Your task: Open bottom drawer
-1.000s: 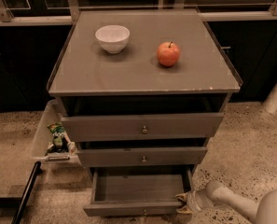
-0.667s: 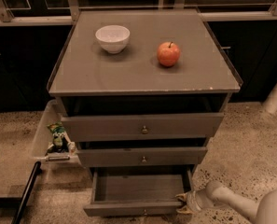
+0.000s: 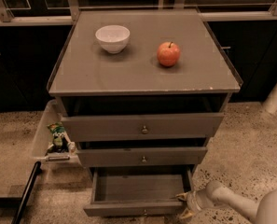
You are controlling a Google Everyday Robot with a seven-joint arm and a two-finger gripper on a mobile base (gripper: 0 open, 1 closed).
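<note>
**Bottom drawer (image 3: 128,208) stands pulled out below the worktop's (image 3: 105,78) near edge, claw (image 3: 183,205) at its right end**

The drawer lies directly left of the claw, its front running left to right. The claw is open, not clamped on it. A bowl (image 3: 112,37) sits by the far left corner and an apple (image 3: 168,54) right of centre. The floor (image 3: 250,148) is speckled stone.

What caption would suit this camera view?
Gripper at the front corner of the pulled-out bottom drawer; bowl and apple on the cabinet top.
</note>
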